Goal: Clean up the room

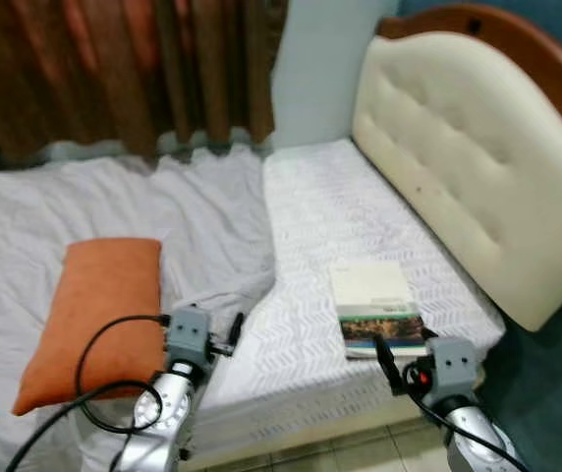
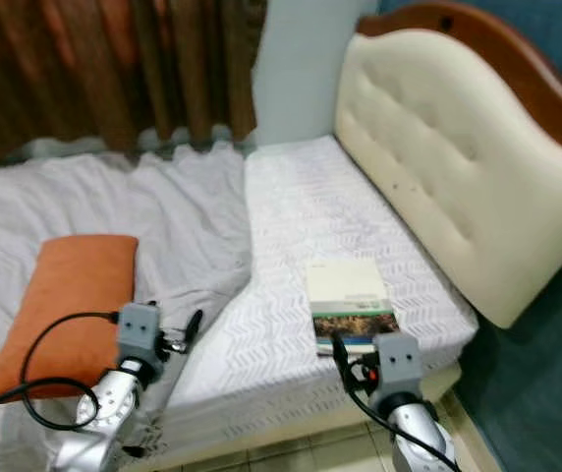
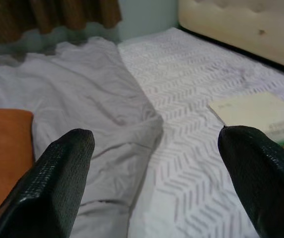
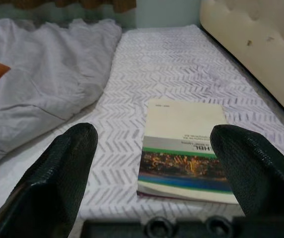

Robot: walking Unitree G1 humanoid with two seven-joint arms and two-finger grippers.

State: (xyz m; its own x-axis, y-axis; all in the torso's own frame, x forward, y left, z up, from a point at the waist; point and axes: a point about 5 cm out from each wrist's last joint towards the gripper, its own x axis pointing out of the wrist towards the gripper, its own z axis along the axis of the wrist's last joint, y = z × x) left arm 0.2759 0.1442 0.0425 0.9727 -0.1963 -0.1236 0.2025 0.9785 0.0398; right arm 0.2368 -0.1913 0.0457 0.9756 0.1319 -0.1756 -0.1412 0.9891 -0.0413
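**Both claws wide, book on bed**

Book [image 1: 377, 307] lies flat on the white patterned mattress [image 1: 310, 226] near the bed's front edge, just beside the cream headboard [image 1: 477, 157]. Right claw [image 4: 154, 163] is spread wide, holding nothing, low in front of the book, not touching. Left claw [image 3: 157, 168] also spread wide and empty, over the rumpled grey sheet [image 1: 163, 216]. Orange pillow [image 1: 94, 315] lies on the sheet, beside the left claw.
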